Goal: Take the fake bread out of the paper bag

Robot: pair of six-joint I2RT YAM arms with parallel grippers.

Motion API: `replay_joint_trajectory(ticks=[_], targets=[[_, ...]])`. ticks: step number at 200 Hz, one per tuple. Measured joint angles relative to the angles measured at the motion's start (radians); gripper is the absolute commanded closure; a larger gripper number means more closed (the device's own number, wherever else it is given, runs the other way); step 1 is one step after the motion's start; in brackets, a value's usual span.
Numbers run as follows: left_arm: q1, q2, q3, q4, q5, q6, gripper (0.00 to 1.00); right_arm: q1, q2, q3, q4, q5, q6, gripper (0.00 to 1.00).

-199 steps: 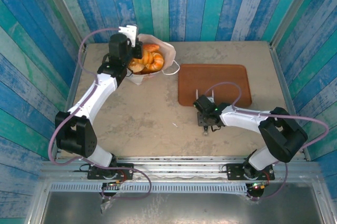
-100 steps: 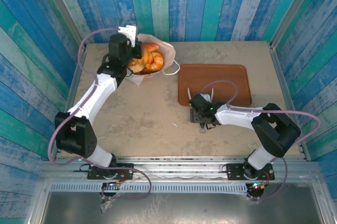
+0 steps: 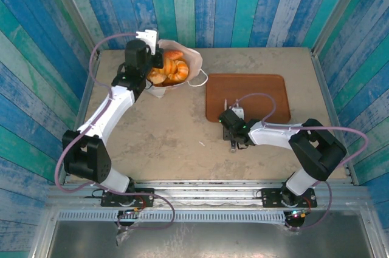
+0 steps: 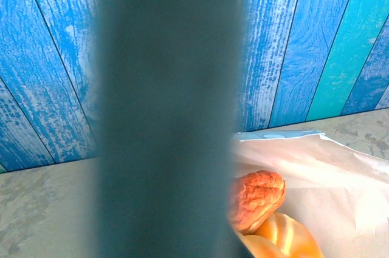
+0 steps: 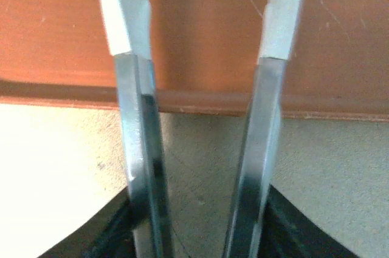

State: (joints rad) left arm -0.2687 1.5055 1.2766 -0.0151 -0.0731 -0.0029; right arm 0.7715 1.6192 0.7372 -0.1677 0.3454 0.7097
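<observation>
While the right claw [image 5: 203, 15] hangs low with its two fingers parted and nothing between them, we judge the step in hand to be the reach for a first loaf, not yet begun. Under the fingers' near half lies bare table [image 5: 61, 149]; under their pale tips runs the near rim of the brown tray [image 5: 200, 101], whose flat floor stretches on beyond them. Far ahead of this claw and off to its left, well apart from it, sits the left claw [image 3: 148, 36], pressed together at the left rim of the white paper carrier bag [image 3: 193, 61]. Whether it pinches the paper we cannot tell, since its own blurred finger [image 4: 167, 118] blocks the middle of its wrist view. Just to the right of that claw the bag's mouth gapes upward, and the fake bread [image 3: 172, 68] is heaped inside it, a reddish crusty roll uppermost. A cord handle [image 3: 199, 79] droops on the side of the bag facing the right claw. To do the reach well, we would lift the right claw before swinging it across, spread its fingers wider than the top roll, and come down into the mouth from above, passing over the cord loop. We would leave the left claw steady at the rim, because thin paper will likely fold or tip if nudged sideways.
</observation>
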Motion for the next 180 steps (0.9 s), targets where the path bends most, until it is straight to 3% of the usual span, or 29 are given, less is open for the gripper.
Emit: replay_joint_trajectory(ticks=[27,50,110,135,180], targets=[[0.000,-0.006,-0.004,-0.001,0.001,-0.001,1.00,0.002,-0.015,-0.003,-0.007,-0.014,-0.008,0.79],[0.000,-0.017,-0.024,0.003,0.008,-0.016,1.00,0.005,-0.066,-0.018,-0.067,-0.047,-0.024,0.85],[-0.002,-0.111,-0.139,0.026,0.031,-0.096,1.00,0.003,-0.293,0.041,-0.206,-0.080,-0.110,0.86],[-0.008,-0.155,-0.171,0.029,0.042,-0.127,1.00,-0.003,-0.352,0.104,-0.241,-0.100,-0.155,0.81],[-0.036,-0.195,-0.185,0.013,0.068,-0.173,1.00,-0.075,-0.425,0.164,-0.315,-0.228,-0.215,0.78]])
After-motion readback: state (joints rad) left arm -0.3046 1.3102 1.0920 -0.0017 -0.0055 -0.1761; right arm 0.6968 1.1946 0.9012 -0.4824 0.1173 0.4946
